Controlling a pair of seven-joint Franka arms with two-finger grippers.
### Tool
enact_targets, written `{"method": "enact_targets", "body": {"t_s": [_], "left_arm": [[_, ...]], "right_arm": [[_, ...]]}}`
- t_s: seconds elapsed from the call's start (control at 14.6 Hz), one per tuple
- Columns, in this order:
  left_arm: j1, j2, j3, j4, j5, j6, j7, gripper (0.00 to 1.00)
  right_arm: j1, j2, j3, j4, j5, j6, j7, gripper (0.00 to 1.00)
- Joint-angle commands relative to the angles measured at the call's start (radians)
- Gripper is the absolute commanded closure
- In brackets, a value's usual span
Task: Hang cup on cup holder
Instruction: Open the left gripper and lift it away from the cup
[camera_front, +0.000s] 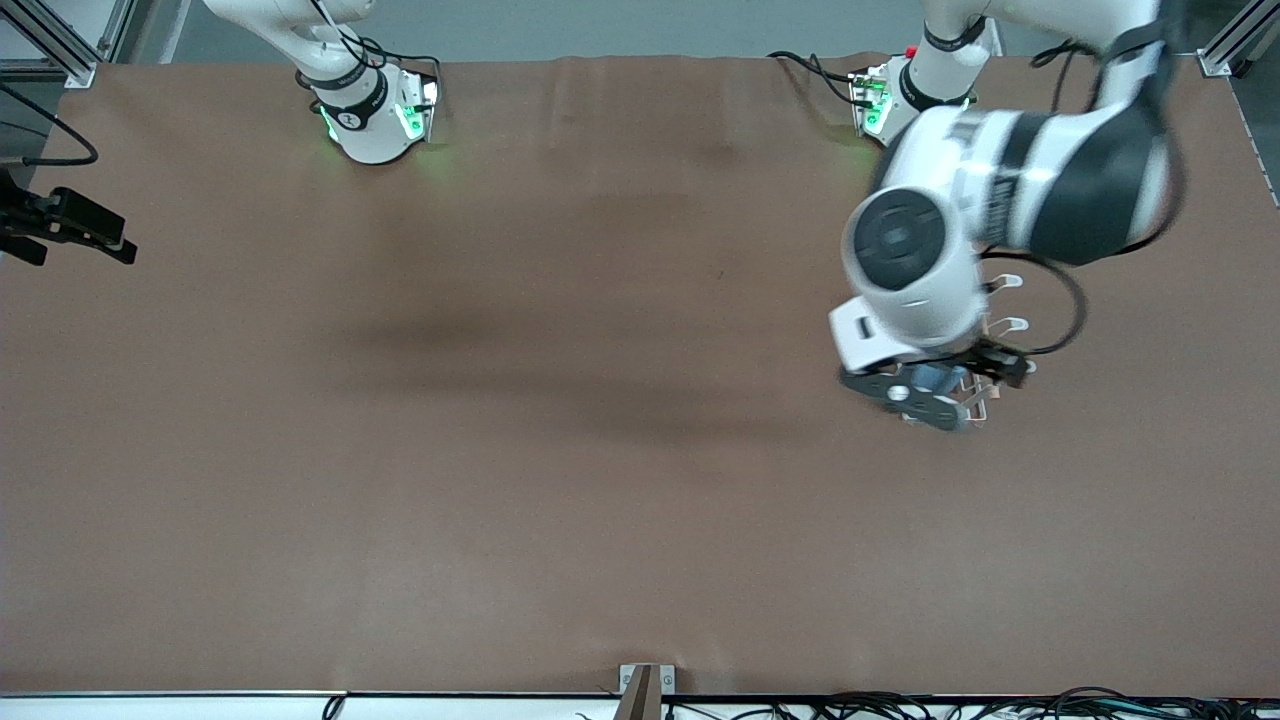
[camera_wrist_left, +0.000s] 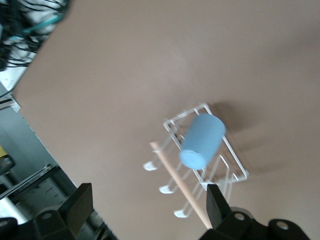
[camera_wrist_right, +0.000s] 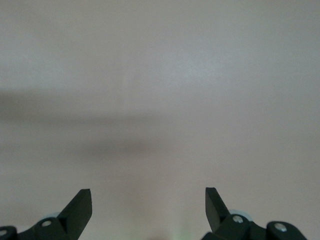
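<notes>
The cup holder (camera_wrist_left: 235, 167) is a white wire rack with looped prongs and a light wooden rod (camera_wrist_left: 179, 180). It stands on the brown table toward the left arm's end. The cup (camera_wrist_left: 202, 141), a light-blue tumbler, sits tilted on the rack's prongs. In the front view a bit of the cup (camera_front: 936, 378) and some prongs (camera_front: 1008, 324) show under the left arm. My left gripper (camera_wrist_left: 148, 192) is open and empty, up in the air over the rack, apart from the cup; it also shows in the front view (camera_front: 925, 400). My right gripper (camera_wrist_right: 148, 195) is open and empty over bare table.
The two arm bases (camera_front: 375, 110) stand along the table's edge farthest from the front camera. My black right gripper (camera_front: 70, 225) sticks in at the left edge of the front view. Cables (camera_front: 1000, 705) run along the edge nearest the front camera.
</notes>
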Motion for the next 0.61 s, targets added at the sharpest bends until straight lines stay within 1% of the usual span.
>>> {"method": "enact_targets", "body": {"t_s": [0.0,0.27,0.41,0.55], "left_arm": [[0.048,-0.109,0.001,-0.018,-0.121,0.017,-0.016,0.0],[0.192,-0.246,0.009,-0.027,-0.337,0.01,-0.056,0.0],[0.25,-0.283,0.007,-0.03,-0.399,0.001,-0.06,0.0],[0.283,-0.309,0.007,-0.034,-0.421,-0.03,-0.06,0.0]], "right_arm": [[-0.018,-0.034,0.016,-0.038,-0.014,0.01,-0.009,0.0],[-0.018,-0.033,0.016,-0.032,-0.013,0.011,-0.018,0.0],[-0.018,-0.033,0.016,-0.032,-0.013,0.013,-0.023,0.0],[-0.015,-0.033,0.016,-0.029,-0.013,0.013,-0.023,0.0]]}}
